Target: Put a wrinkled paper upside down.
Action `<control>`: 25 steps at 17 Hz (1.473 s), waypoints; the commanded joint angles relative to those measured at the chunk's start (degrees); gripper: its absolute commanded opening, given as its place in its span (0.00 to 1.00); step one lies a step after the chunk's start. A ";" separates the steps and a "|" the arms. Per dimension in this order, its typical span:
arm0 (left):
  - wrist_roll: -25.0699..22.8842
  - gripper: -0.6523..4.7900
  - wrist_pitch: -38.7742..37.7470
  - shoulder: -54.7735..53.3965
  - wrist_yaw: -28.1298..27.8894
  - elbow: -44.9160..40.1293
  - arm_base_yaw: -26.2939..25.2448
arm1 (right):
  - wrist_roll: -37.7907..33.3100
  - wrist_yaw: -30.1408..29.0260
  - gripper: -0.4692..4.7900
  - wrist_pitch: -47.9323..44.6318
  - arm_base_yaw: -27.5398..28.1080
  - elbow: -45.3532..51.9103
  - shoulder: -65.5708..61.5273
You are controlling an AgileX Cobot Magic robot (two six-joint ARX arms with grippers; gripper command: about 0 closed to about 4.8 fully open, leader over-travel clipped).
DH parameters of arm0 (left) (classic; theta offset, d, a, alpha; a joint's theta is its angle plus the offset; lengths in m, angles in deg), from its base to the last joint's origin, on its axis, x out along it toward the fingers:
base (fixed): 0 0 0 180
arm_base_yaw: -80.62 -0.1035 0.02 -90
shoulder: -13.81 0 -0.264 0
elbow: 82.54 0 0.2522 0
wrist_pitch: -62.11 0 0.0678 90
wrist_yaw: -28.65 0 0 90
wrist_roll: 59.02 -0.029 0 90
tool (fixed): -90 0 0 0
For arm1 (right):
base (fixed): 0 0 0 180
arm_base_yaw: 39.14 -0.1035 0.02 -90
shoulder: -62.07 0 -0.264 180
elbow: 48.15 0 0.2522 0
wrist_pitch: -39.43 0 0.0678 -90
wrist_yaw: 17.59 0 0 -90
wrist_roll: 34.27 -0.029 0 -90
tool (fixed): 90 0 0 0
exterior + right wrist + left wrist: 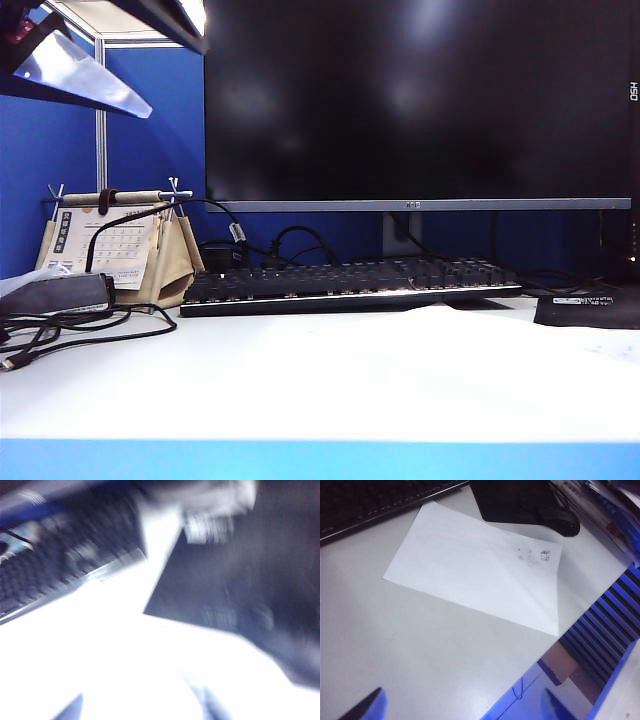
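The wrinkled paper (pixel 475 570) lies flat on the pale desk, a diagonal crease across it and small faint printed marks near one corner. One of its corners reaches towards the keyboard (pixel 370 505) and the black mouse pad (pixel 515 502). My left gripper (pixel 462 710) hovers open above bare desk, short of the sheet, with nothing between its fingertips (pixel 370 707). My right gripper (pixel 142 710) is open too. Its view is blurred and washed out over a white surface by the keyboard (pixel 65 565) and mouse pad (pixel 240 580). In the exterior view a raised white paper edge (pixel 440 312) shows; so does my left gripper, but not the right.
A big dark monitor (pixel 415 100) stands behind the keyboard (pixel 350 285). A desk calendar (pixel 120 245) and black cables (pixel 70 330) occupy the left. A mouse (pixel 560 520) rests on the pad. The desk's blue front edge (pixel 530 695) is close to the left gripper.
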 commanded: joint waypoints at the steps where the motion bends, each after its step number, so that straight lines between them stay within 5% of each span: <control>1: -0.20 0.86 0.68 0.22 0.48 0.33 0.00 | -0.83 -9.51 0.62 4.83 6.99 -3.50 -8.24; 5: -5.40 0.86 2.01 0.20 0.55 0.31 0.00 | 7.85 -11.91 0.66 16.09 9.25 -9.66 -18.34; 8: -8.81 0.86 3.10 0.17 0.42 0.31 0.00 | 7.91 -12.28 0.66 19.10 7.69 -10.01 -22.84; 15: -8.81 0.86 3.23 0.20 0.13 0.31 0.00 | 9.35 -5.84 0.65 19.58 0.50 -10.01 -29.48; 25: -8.72 0.86 1.95 0.20 0.13 0.31 0.00 | 9.73 -6.91 0.65 13.86 0.37 -9.99 -37.59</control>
